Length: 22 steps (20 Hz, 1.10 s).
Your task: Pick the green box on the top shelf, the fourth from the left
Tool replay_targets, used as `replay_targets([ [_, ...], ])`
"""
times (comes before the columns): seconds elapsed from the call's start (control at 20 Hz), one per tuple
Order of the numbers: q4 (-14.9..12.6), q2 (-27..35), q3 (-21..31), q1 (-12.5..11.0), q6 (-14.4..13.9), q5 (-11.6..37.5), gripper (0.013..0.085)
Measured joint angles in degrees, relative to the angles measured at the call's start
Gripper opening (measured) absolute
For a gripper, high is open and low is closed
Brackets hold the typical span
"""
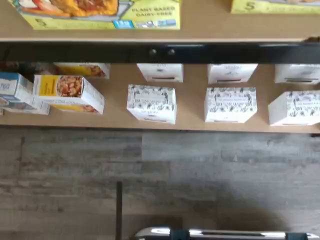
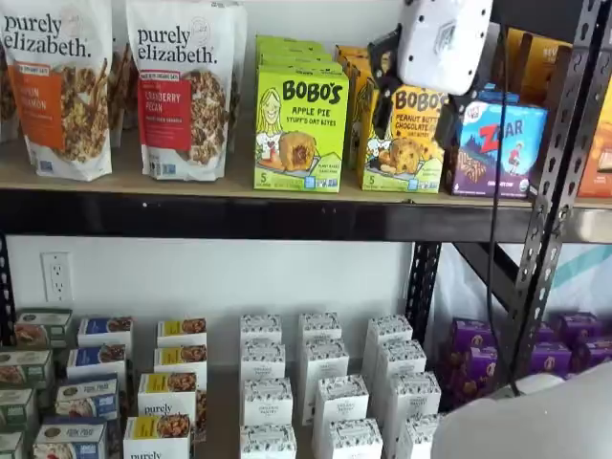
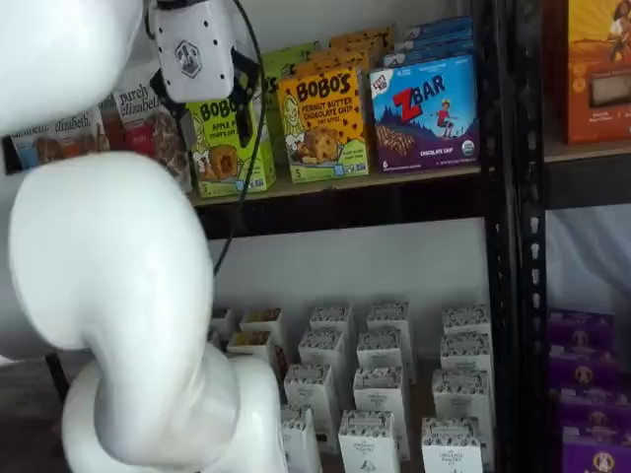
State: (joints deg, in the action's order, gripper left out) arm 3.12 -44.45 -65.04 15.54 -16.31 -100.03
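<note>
Green box (image 2: 300, 127) upright on top shelf (image 2: 191, 212), clear of open jaws.

The green box (image 2: 300, 127) on the top shelf (image 2: 239, 212) read "BOBO'S APPLE PIE STUFF'D OAT BITES", and the yellow-orange box (image 3: 322, 124) beside it read "BOBO'S PEANUT BUTTER CHOCOLATE CHIP". Two granola bags (image 2: 182, 88) carried "purely elizabeth." The blue box (image 3: 425, 113) said "ZBAR CHOCOLATE CHIP", while the wrist view caught "PLANT BASED DAIRY-FREE" on a green carton (image 1: 100, 14).
</note>
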Motion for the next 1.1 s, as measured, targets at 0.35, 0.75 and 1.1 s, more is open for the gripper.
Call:
replay_targets([
  [0.35, -1.49, 3.14, -0.96, 4.56, -4.06, 4.58, 0.0850],
  [0.75, -5.52, 6.20, -1.63, 7.71, -6.74, 10.36, 0.0850],
  [1.1, -7.34, 8.91, -3.40, 7.68, -6.75, 13.07, 0.0850],
])
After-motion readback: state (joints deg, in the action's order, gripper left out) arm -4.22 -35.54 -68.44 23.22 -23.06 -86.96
